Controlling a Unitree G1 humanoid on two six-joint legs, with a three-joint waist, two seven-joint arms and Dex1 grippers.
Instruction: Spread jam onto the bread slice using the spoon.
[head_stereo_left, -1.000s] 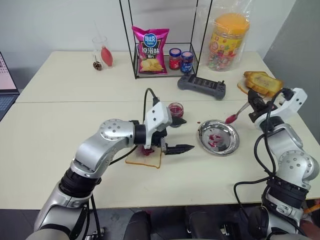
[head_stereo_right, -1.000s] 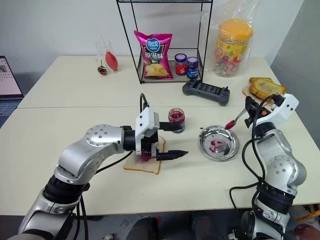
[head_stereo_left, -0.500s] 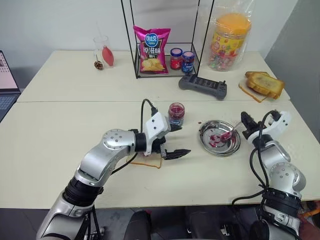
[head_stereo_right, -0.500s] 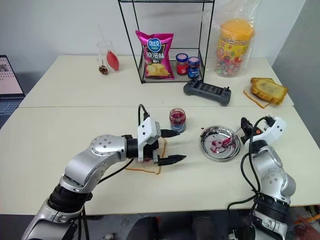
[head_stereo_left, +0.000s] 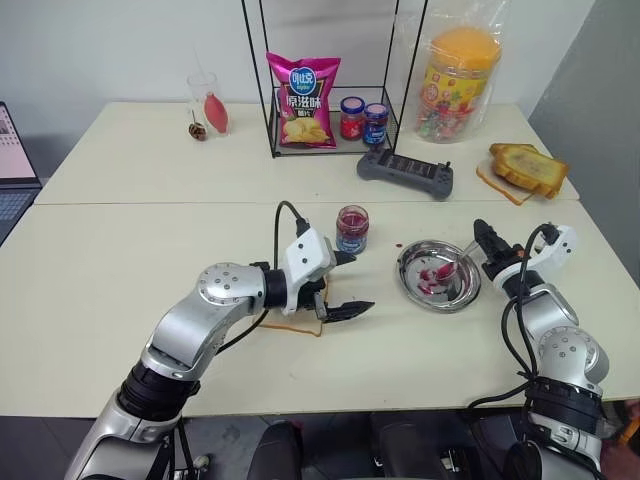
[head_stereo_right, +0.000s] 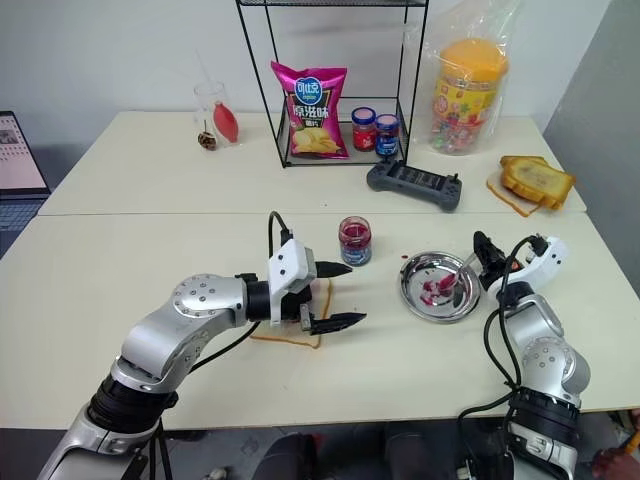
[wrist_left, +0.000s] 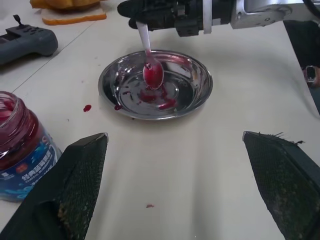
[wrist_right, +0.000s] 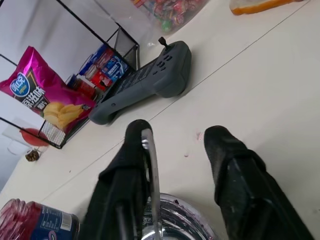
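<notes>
Jam coated the bowl of the spoon, which rested in the metal plate with its handle leaning up against one finger of the right tool. That tool's two fingers stood apart at the plate's right rim, the handle touching only one of them, so the spoon looked released rather than gripped. Smears of jam lay across the plate's bottom, and a few drops dotted the counter beside it. More jam filled the small glass jar with the blue label, standing just left of the plate. The left tool hung spread wide and empty between the jar and the bread slice, which lay flat on the counter, largely hidden beneath that wrist.
</notes>
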